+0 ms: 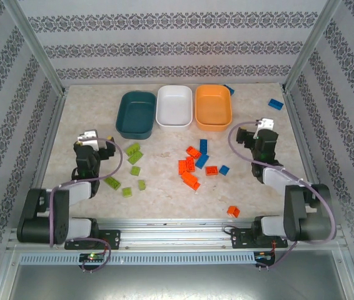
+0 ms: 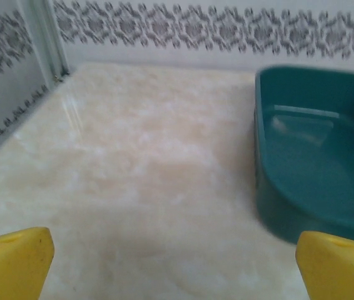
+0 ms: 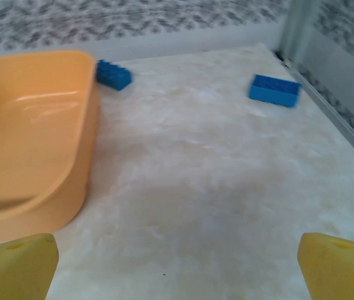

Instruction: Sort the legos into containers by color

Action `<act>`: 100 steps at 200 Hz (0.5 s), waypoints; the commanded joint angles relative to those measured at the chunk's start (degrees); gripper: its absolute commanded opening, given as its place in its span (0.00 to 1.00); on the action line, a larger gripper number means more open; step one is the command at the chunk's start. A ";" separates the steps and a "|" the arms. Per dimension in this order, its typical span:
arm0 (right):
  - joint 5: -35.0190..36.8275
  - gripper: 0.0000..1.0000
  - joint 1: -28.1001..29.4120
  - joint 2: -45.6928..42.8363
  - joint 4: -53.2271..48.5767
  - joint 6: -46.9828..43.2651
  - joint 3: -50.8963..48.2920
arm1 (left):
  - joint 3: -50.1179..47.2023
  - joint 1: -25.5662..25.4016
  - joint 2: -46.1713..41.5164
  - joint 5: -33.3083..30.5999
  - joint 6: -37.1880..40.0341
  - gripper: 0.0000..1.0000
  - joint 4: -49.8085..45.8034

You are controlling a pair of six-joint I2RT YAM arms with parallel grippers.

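Three empty containers stand in a row at the back: a dark teal bin [image 1: 136,114], a white bin [image 1: 174,105] and an orange bin [image 1: 213,106]. Lime green legos [image 1: 133,154] lie scattered at the left, orange-red legos [image 1: 189,170] cluster in the middle with blue legos [image 1: 202,154] among them. My left gripper [image 1: 97,147] hovers open over bare table, with the teal bin [image 2: 314,162] ahead to its right. My right gripper [image 1: 253,139] is open too, beside the orange bin [image 3: 27,144]. Both pairs of yellow fingertips [image 2: 11,262] [image 3: 336,265] hold nothing.
Two blue bricks [image 3: 113,74] [image 3: 274,90] lie at the back right, past the orange bin. One orange-red brick [image 1: 233,211] sits alone near the front edge. Patterned walls and metal posts [image 1: 36,47] close in the table on three sides.
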 commanded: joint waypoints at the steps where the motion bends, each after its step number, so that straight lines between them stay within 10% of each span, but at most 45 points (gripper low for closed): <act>1: 7.79 0.98 -1.45 -2.21 -24.81 11.22 9.02 | 7.12 0.44 -6.22 -8.89 -8.56 1.00 -21.03; 65: -11.89 0.98 -7.36 -2.50 -44.84 19.62 22.68 | 29.19 0.37 -6.82 -9.28 -21.78 1.00 -60.45; 100: -21.65 0.98 -7.52 3.41 -54.76 19.49 32.37 | 39.47 -0.02 -2.86 0.78 -25.77 1.00 -68.99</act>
